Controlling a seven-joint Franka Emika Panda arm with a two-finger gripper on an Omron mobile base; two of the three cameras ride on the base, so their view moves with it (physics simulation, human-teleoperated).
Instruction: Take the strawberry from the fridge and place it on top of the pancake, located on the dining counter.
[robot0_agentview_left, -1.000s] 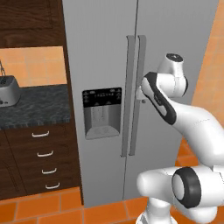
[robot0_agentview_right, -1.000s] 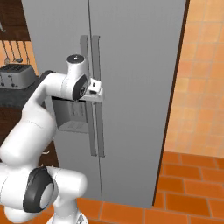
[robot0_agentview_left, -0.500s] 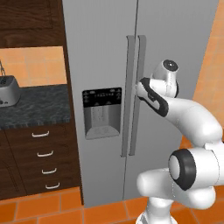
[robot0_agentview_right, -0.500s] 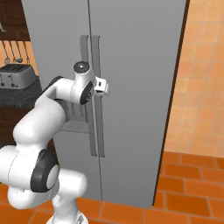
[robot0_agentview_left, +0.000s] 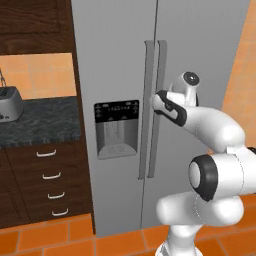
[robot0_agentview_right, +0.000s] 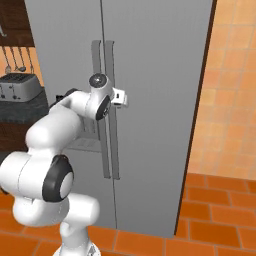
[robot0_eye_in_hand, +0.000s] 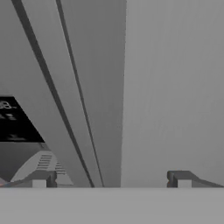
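Note:
The tall grey steel fridge (robot0_agentview_left: 120, 60) stands with both doors shut, so the strawberry is hidden. Its black-panelled water dispenser (robot0_agentview_left: 116, 127) sits in the left door. Two vertical handles (robot0_agentview_left: 154, 110) run down the seam between the doors. My gripper (robot0_agentview_right: 122, 97) is up against the doors at handle height, just right of the seam. In the hand view my gripper (robot0_eye_in_hand: 111, 179) is open wide, and a handle bar (robot0_eye_in_hand: 98, 96) of the fridge rises between its fingertips (robot0_eye_in_hand: 43, 178). Nothing is held. The pancake and the dining counter are out of view.
Left of the fridge is a dark speckled counter (robot0_agentview_left: 40, 122) with a toaster (robot0_agentview_left: 10, 104) on it and dark wood drawers (robot0_agentview_left: 50, 185) below. An orange tiled wall (robot0_agentview_right: 230, 100) stands close on the fridge's right. The floor is orange tile (robot0_agentview_right: 215, 220).
The arm has swung its hand in closer to the fridge handles, toward the door seam. The jaws have stayed open.

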